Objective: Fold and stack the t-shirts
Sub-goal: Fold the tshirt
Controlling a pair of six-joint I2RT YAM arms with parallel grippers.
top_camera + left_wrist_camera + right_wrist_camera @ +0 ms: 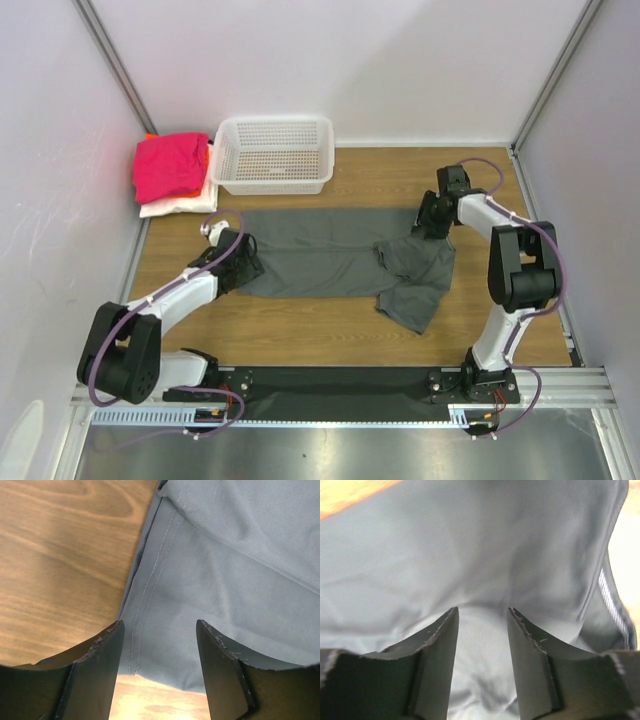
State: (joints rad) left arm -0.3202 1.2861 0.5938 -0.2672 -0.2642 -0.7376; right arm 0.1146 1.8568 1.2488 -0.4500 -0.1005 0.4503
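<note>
A dark grey t-shirt (pixel 320 255) lies folded into a long band across the wooden table, its right end and a sleeve (pixel 415 290) rumpled toward the front. My left gripper (pixel 242 263) rests at the band's left end. In the left wrist view it (pixel 159 626) is open, straddling the stitched hem and corner of the grey cloth (pixel 225 555). My right gripper (pixel 428 222) is at the band's far right corner. In the right wrist view it (pixel 482 611) is open low over the grey cloth (pixel 470 555), which fills the gap between the fingers.
A white mesh basket (pixel 275 155) stands at the back centre. To its left lies a pile of magenta (pixel 168 165), orange and white (pixel 178 206) shirts by the left wall. Bare wood (pixel 60 555) shows left of the hem. Walls close in on three sides.
</note>
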